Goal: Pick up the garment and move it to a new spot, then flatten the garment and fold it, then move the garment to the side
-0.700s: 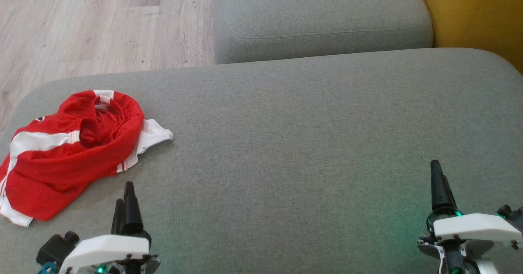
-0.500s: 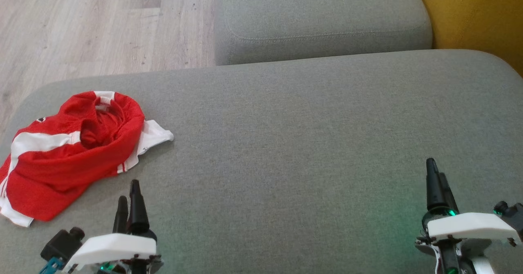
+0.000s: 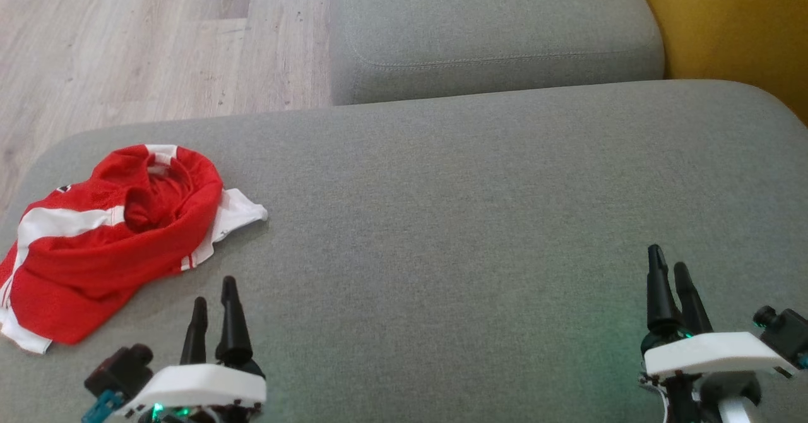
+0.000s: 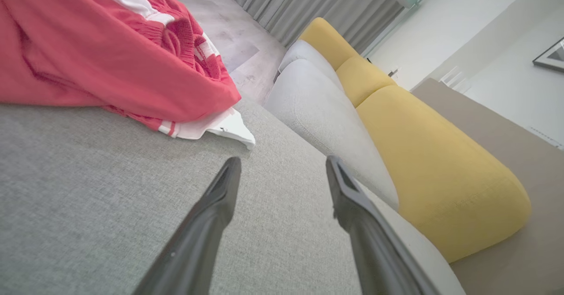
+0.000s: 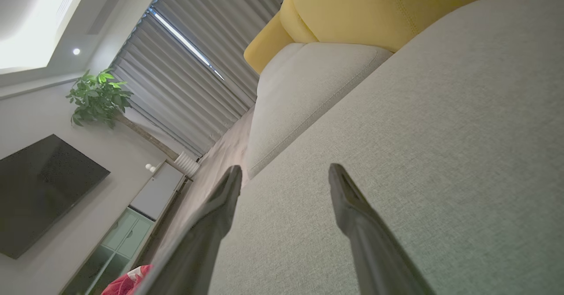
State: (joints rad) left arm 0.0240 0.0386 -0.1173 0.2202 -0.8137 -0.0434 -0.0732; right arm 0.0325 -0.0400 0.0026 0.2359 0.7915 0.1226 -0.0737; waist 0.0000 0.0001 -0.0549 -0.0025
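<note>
On the left end of the grey seat (image 3: 442, 221), near its far edge, lies the garment (image 3: 95, 246), a red shirt with white bands, bunched in a loose heap with one white hem poking out to the right. It rests flat on the seat and neither claw touches it.

The left claw (image 3: 214, 290) hovers low over the seat just right of the heap's near corner, its two fingers spread wide and empty. In the left wrist view the left claw (image 4: 283, 160) points past the white hem of the garment (image 4: 88, 57), with clear seat between. The right claw (image 3: 668, 257) stands well apart on the seat's right side, likewise wide and empty; in its own view the right claw (image 5: 285, 167) frames bare grey fabric, and a scrap of the garment (image 5: 128, 282) shows at the bottom edge.

Since half a second ago the left claw has slid right, away from the heap, and its fingers now show clearly parted. The right claw has edged left. The head view has tipped slightly; the garment has kept its place.

Count: one garment, two claws with two fingers each, two grey cushions, the second cushion (image 3: 492, 25) behind the seat.
</note>
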